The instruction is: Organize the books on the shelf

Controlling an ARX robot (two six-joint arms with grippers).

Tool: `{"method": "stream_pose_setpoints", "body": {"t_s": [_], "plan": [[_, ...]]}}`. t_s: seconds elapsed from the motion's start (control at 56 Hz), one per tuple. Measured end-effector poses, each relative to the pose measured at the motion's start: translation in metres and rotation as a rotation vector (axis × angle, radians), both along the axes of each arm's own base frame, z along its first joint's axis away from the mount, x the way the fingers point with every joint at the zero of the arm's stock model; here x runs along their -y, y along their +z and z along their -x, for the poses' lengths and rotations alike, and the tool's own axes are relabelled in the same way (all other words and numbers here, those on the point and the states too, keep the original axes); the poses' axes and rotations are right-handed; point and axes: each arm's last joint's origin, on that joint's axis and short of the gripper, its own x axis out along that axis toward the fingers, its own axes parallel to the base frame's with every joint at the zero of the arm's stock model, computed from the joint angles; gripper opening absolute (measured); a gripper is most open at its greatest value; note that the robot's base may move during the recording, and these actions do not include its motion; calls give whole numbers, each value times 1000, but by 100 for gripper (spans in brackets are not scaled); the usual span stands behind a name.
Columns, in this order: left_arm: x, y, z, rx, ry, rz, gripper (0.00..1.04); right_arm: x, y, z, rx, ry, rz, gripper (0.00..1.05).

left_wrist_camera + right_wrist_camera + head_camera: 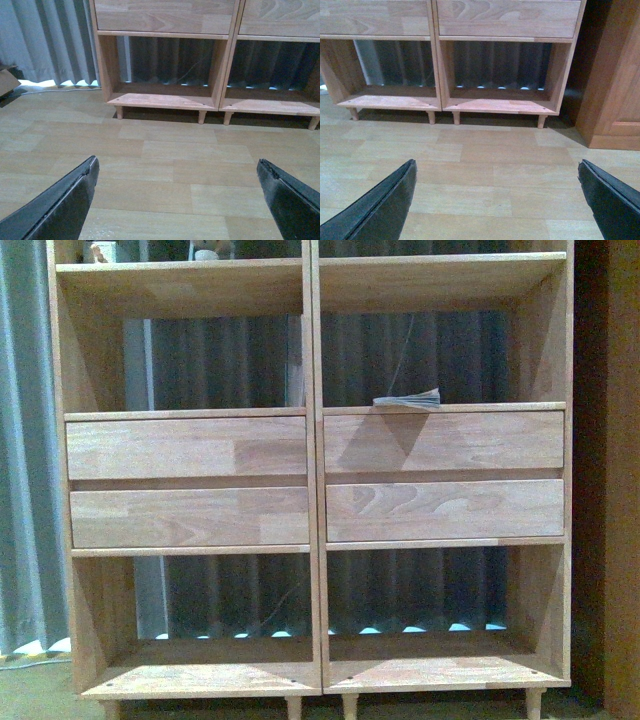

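Note:
The light wooden shelf (312,480) fills the front view, with two columns of open compartments and four drawer fronts. A thin book (408,399) lies flat on the ledge above the right drawers, its pages facing me. No red patch or teal edge shows on it. Neither arm shows in the front view. My left gripper (177,172) is open and empty, low over the wooden floor, facing the shelf's bottom compartments (165,100). My right gripper (497,172) is open and empty too, facing the shelf's lower right compartment (500,105).
Small objects (205,252) stand on the top left shelf. Grey curtains (25,440) hang behind and left of the shelf. A brown wooden cabinet (615,90) stands right of the shelf. A cardboard piece (6,80) lies at far left on the floor.

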Motion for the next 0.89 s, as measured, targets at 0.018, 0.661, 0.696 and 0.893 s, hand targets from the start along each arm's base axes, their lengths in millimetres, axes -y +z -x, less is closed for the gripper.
{"method": "stream_pose_setpoints", "body": {"t_s": [0.018, 0.661, 0.696, 0.893], "plan": [[0, 0, 0, 0, 0, 0, 97, 0, 0, 0, 0, 0, 0, 98], [0, 0, 0, 0, 0, 0, 97, 0, 0, 0, 0, 0, 0, 98], [0, 0, 0, 0, 0, 0, 97, 0, 0, 0, 0, 0, 0, 98], [0, 0, 0, 0, 0, 0, 97, 0, 0, 0, 0, 0, 0, 98]]}}
